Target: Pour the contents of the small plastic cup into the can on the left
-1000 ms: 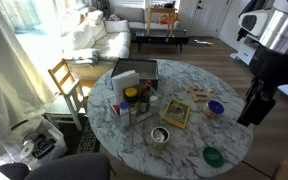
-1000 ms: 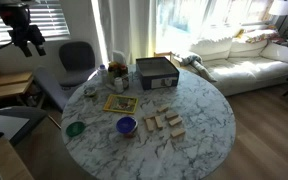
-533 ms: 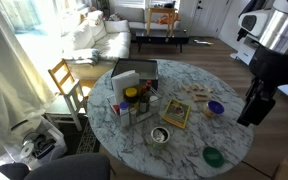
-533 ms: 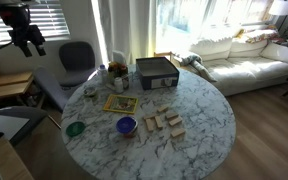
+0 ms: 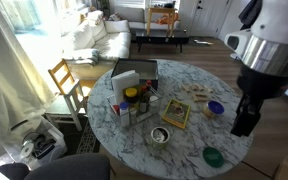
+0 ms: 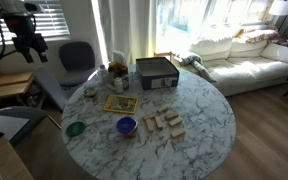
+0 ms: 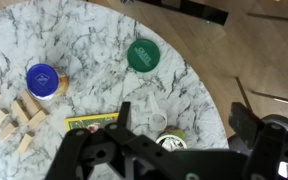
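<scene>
We see the gripper (image 7: 180, 115) hanging over the rim of the round marble table (image 5: 189, 137). In the wrist view its fingers (image 7: 124, 112) are spread wide with nothing between them, so the jaws are released. In an exterior view the arm reaches down beside the table edge, above the tabletop and touching none of the things on it. The can (image 5: 160, 134) stands upright near the table's near edge, open top up, just beside a corner of a yellow card (image 5: 176, 113). It is well apart from the gripper. A green lid (image 5: 213, 156) lies by the edge closest to the arm, and a blue disc (image 5: 216, 107) sits farther in. Wooden blocks (image 5: 197, 95) lie between the blue disc and a dark box (image 5: 134, 72). A yellow-lidded jar (image 5: 131, 95) stands in a cluster of small things next to the box. In the wrist view a pale round thing shows between the fingers, near the card. It is the small plastic cup, not the can.
</scene>
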